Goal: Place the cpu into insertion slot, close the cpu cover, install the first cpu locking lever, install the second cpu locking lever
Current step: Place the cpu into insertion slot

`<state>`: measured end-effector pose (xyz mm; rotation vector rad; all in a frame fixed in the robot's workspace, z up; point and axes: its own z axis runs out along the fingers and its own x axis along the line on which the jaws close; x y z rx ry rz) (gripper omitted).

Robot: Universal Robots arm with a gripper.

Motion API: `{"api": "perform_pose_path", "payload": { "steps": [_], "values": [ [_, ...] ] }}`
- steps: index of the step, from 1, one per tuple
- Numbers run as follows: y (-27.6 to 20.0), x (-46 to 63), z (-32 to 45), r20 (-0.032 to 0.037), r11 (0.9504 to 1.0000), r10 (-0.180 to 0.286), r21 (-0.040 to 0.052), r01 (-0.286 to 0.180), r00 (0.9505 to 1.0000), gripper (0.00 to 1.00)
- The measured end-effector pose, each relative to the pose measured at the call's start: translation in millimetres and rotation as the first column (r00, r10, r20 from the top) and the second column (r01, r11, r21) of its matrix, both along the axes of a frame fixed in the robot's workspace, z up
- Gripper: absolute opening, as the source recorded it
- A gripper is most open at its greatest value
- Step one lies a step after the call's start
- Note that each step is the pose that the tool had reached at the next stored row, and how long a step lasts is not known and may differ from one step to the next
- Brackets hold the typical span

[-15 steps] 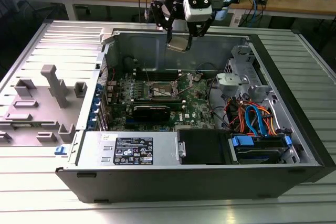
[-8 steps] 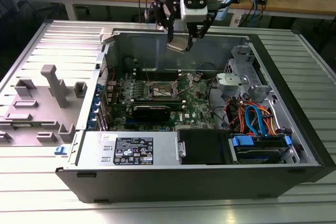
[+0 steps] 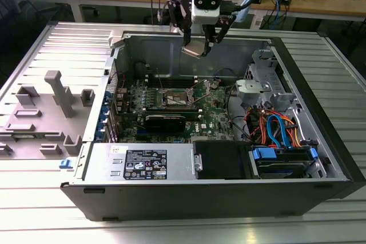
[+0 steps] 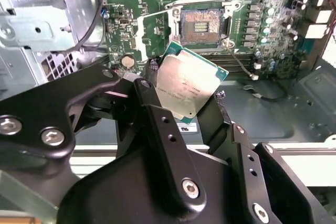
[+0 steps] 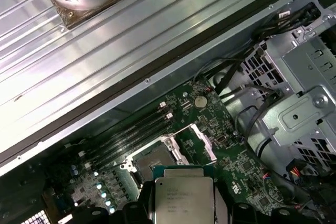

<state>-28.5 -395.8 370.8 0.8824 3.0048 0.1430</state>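
While the claw (image 3: 198, 46) hangs above the open computer case (image 3: 229, 190), its black fingers (image 4: 157, 114) are clamped on the cpu (image 4: 190, 87), one finger on each of two opposite edges. In the exterior view the cpu (image 3: 195, 48) sits tilted between the fingertips, up near the far wall of the case and well apart from the green circuit board (image 3: 220, 112) below it. The first wrist view shows the chip's silver lid (image 5: 184, 199) facing the camera, with its green edge showing along the far side.

On the board, the insertion slot (image 4: 201, 24) lies uncovered, a small dark square with a silver rim and a field of contacts at its middle. In the first wrist view the slot (image 5: 149, 163) sits just beyond the held cpu, and the cpu cover (image 5: 206, 142) stands swung away beside it as a thin metal frame. Long black memory slots (image 5: 131, 135) run along the slot's other side. The case rests on a ribbed metal surface (image 3: 34, 50).
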Motion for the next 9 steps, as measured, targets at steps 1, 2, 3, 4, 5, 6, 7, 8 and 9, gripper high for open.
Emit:
{"api": "perform_pose_path", "payload": {
  "steps": [1, 2, 3, 4, 5, 6, 7, 8, 9],
  "values": [
    [0.0, 0.0, 0.0, 0.0, 0.9999, -0.017, 0.0, 0.017, 0.9999, 0.55],
    [0.0, 0.0, -0.1, 0.0, 0.9996, -0.029, 0.0001, 0.029, 0.9996, 0.55],
    [0.0, 0.0, -0.1, 0.0, 0.9991, -0.043, 0.0001, 0.043, 0.9991, 0.55],
    [0.0, 0.0, -0.1, 0.0, 0.9984, -0.056, 0.0, 0.056, 0.9984, 0.55],
    [0.0, 0.0, -0.1, 0.0, 0.9971, -0.076, 0.0, 0.076, 0.9971, 0.55],
    [0.0, 0.0, -0.2, 0.0, 0.9956, -0.094, 0.0, 0.094, 0.9956, 0.55],
    [0.0, 0.0, -0.2, 0.0, 0.9945, -0.105, 0.0, 0.105, 0.9945, 0.55],
    [0.0, 0.0, -0.2, 0.0, 0.993, -0.118, 0.0, 0.118, 0.993, 0.55],
    [0.0, 0.0, -0.2, 0.0, 0.9903, -0.139, 0.0001, 0.139, 0.9903, 0.55]
  ]
}}
